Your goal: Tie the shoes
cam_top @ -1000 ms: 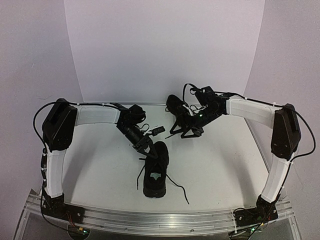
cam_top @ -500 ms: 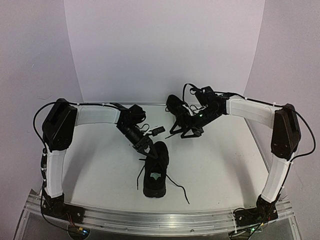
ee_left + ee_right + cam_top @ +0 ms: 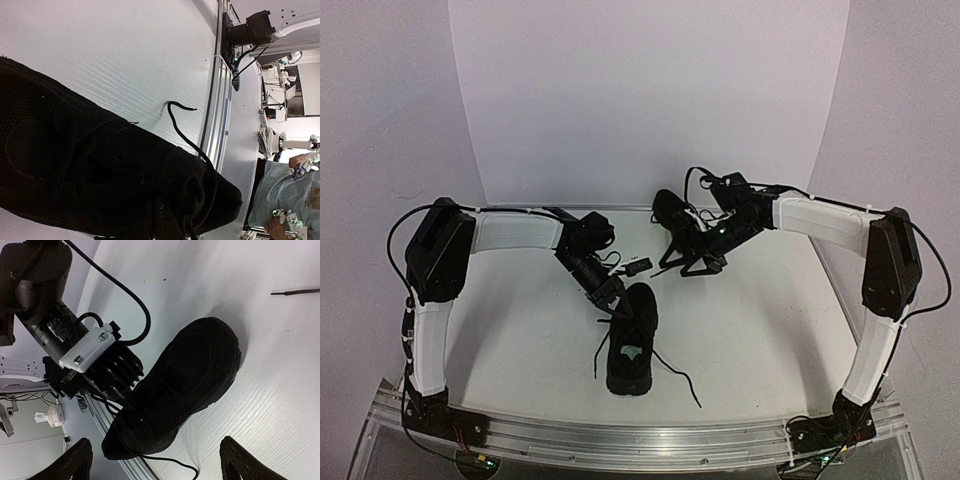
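One black shoe [image 3: 632,345] lies in the middle of the table, its laces [image 3: 677,380] loose to both sides. My left gripper [image 3: 609,296] is pressed against the upper left of that shoe, jaws shut. In the left wrist view the shoe [image 3: 90,170] fills the lower left and my dark fingers [image 3: 161,222] merge with its lacing, so a pinched lace cannot be made out. A loose lace [image 3: 186,142] trails over the table. The second shoe [image 3: 670,213] sits at the back, partly behind my right gripper [image 3: 700,262], which hangs open above the table. From that wrist, the near shoe [image 3: 185,385] lies between its spread fingertips [image 3: 242,462].
An aluminium rail [image 3: 640,442] runs along the table's near edge. White walls close off the back and both sides. A loose lace end [image 3: 295,291] lies on the white tabletop [image 3: 760,330] beyond the near shoe's toe. The left arm's wrist housing [image 3: 85,355] sits close beside that shoe.
My left gripper's jaws have closed against the near shoe and the wrist has shifted slightly. The right arm and both shoes have not moved.
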`<state>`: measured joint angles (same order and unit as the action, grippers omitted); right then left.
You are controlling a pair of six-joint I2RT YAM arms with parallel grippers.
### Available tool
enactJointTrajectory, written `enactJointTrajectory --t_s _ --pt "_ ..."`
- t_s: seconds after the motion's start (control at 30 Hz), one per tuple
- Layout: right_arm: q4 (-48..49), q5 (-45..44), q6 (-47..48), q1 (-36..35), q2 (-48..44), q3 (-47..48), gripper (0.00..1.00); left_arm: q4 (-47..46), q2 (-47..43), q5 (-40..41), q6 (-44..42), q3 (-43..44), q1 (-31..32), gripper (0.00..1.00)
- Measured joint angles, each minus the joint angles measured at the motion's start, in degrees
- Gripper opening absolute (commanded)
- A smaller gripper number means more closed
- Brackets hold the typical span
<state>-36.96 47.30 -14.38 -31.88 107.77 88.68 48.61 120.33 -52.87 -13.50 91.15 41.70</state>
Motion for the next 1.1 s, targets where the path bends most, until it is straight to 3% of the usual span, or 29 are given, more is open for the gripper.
enactJointTrajectory --t_s 0.47,0.67,0.9,1.1 --pt "0.03 3.23 2.34 0.0 0.0 0.0 0.57 -3.99 -5.11 5.37 -0.6 -1.31 0.36 0.0" --pt "0.03 4.75 3.17 0.0 0.0 0.0 0.54 -6.81 -7.08 6.66 -1.29 -1.72 0.36 0.01" --pt "0.22 5.71 3.87 0.0 0.0 -1.34 0.55 -7.01 -7.13 7.6 -0.54 -2.71 0.36 0.28" --pt "0.3 5.91 3.95 0.0 0.0 -2.44 0.56 -6.44 -7.13 7.59 -0.02 -4.0 0.36 0.31"
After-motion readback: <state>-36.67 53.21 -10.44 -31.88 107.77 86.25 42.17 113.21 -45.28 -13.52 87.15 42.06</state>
